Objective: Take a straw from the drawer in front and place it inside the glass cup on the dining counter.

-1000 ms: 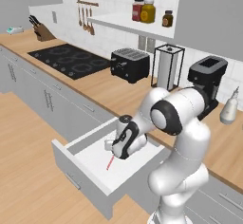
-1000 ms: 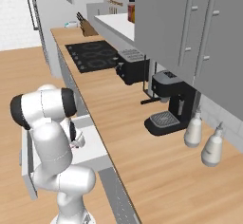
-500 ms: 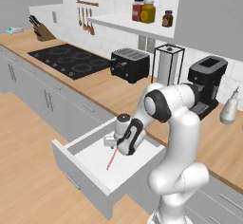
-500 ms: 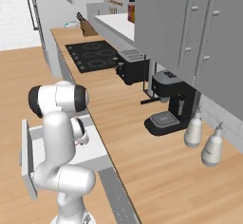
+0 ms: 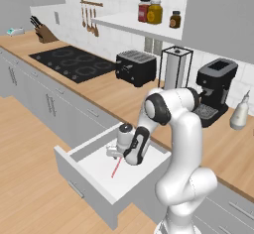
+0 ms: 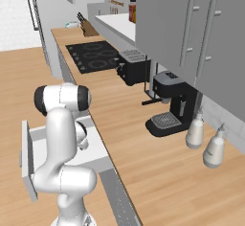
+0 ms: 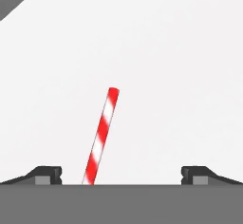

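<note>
Inside the open drawer (image 5: pixel 94 186), on its white floor: the straw (image 5: pixel 116 167), lying flat, alone there. Just above the straw's far end, toward the drawer's back: the end effector (image 5: pixel 115 151), pointed down into the drawer. Seen along the hand: fingertips (image 7: pixel 46 174) spread wide to either side, nothing between them gripped. The straw (image 7: pixel 100 137) between the two tips but off-centre, close to the left one and well apart from the right. Long axis running away from the hand, leaning slightly rightward at its far end, so roughly crosswise to the closing line of the fingers. Probably needed next: a small shift toward the left tip's side, then a straight descent to straddle the straw. No other contents visible in the drawer (image 7: pixel 180 66).
</note>
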